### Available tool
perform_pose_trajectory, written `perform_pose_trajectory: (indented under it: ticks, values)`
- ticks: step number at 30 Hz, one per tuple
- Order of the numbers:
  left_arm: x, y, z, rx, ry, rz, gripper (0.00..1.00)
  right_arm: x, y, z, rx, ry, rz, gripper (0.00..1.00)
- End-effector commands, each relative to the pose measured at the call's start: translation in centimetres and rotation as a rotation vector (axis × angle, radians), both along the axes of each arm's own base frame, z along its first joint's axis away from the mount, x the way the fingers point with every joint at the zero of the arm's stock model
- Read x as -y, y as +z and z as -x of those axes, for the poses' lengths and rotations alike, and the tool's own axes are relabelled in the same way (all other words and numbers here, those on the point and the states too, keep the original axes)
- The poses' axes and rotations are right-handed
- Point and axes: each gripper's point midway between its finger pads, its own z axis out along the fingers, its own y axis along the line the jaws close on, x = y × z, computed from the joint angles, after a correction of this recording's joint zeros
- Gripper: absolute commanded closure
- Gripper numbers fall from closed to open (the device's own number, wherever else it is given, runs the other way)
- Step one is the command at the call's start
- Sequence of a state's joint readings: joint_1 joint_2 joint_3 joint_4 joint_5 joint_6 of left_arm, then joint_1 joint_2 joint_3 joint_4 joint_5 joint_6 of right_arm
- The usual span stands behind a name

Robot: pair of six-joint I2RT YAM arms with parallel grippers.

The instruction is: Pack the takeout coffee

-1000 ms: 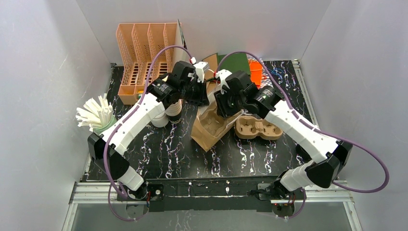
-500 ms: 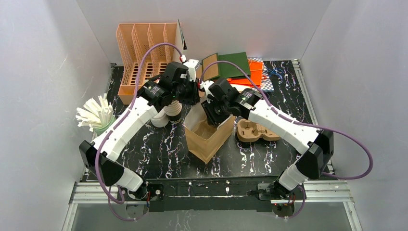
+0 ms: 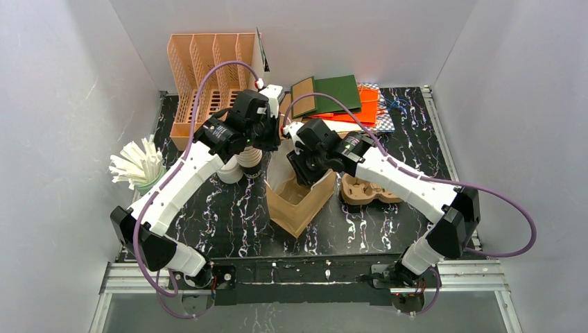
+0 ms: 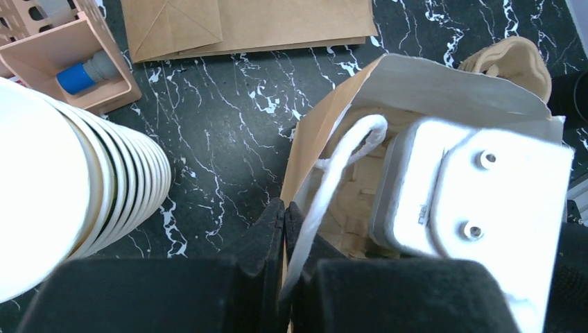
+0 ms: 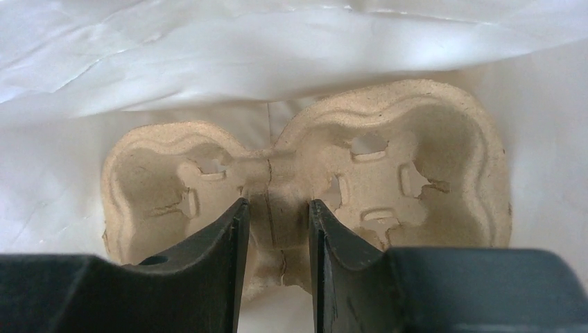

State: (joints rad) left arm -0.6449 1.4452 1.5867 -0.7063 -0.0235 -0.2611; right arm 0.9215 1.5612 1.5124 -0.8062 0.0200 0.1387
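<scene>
The left gripper pinches the rim of the paper bag, its fingers closed tight on it. The right gripper is down inside the bag, squeezing the middle of a cup tray. The coffee cups are stacked left of the bag.

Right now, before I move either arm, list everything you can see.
Paper bag: one, brown, white inside, standing open mid-table.
Carrier in the bag: one, tan pulp, two wells, inside it.
Spare carrier: one, tan, on the table right of the bag.
Cup stack: one, white, left of the bag.
Straws: a bunch, white, in a green holder, left edge.
File rack: one, peach, back left.
Folders: several, green and orange, back centre.
Flat bags: brown, count unclear, behind the open bag.
Left gripper: black, shut on the bag's rim beside its white handle.
Right gripper: black, inside the bag, closed on the carrier's middle bridge.
</scene>
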Motion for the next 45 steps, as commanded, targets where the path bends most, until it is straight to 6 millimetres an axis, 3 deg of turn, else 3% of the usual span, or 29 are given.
perform_pose_trajectory:
  ticks: [1,9,17,23,30,35,45]
  values:
    - [-1.2,1.2,-0.7,0.043,0.035,-0.028,1.0,0.4,-1.5,1.5,-0.017,0.066,0.054,0.91]
    - [-1.9,1.1,-1.2,0.045,0.072,-0.054,0.96,0.6,-2.4,2.4,-0.046,0.091,0.098,0.92]
    - [-2.9,3.4,-0.9,0.1,0.095,-0.048,0.95,1.8,-4.4,2.9,-0.068,0.077,0.163,0.93]
    - [-3.2,4.8,-0.8,0.135,0.099,-0.04,1.0,1.7,-4.3,3.0,-0.064,0.079,0.166,0.93]
    - [-3.8,4.8,-1.7,0.154,0.113,-0.098,1.0,1.2,-4.5,4.2,-0.068,0.147,0.171,0.93]
    - [-3.1,5.2,-2.4,0.169,0.085,-0.101,1.0,1.0,-5.4,5.3,-0.08,0.185,0.205,0.93]
    - [-4.0,4.4,-2.8,0.193,0.082,-0.173,1.0,0.8,-6.7,5.2,-0.089,0.186,0.247,0.93]
